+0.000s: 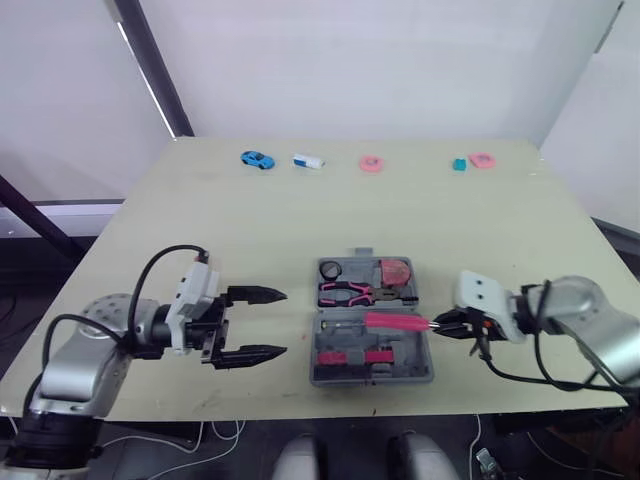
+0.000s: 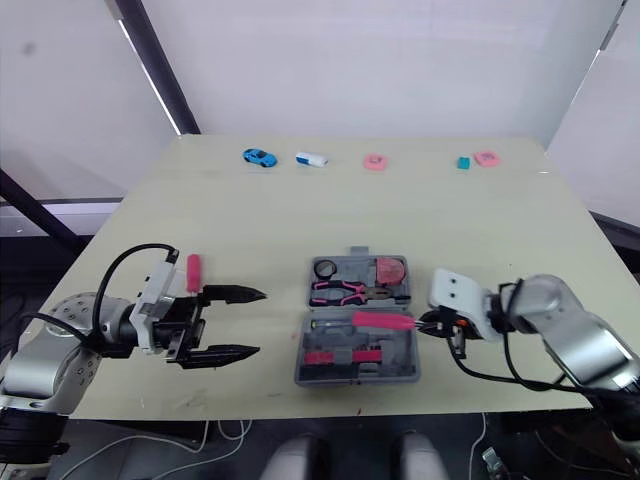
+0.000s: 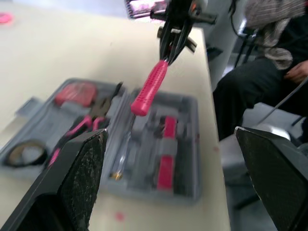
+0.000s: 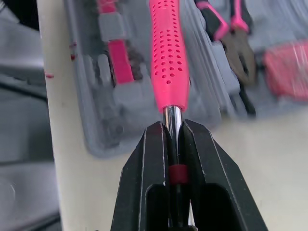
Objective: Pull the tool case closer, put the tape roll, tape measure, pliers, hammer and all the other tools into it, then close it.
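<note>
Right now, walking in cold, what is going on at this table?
The right gripper grips a pink-handled tool by its metal shaft, handle out over the open tool case. The pliers, tape roll and tape measure already lie in the case's far half. The left gripper hovers open beside the case, holding nothing.

Grey plastic tool case (image 1: pixel 424 352) lies open, 2 halves flat. Rear half: black tape roll ring (image 1: pixel 331 269) at L, red round tape measure (image 1: pixel 396 271) at R, pink-handled pliers (image 1: pixel 348 293) nr hinge. Front half: pink-and-grey tools (image 1: pixel 350 356) in slots. Pink perforated-grip tool w/ metal shaft (image 1: pixel 396 321) hangs over front half, shaft pinched in right gripper (image 1: pixel 440 325).
</note>
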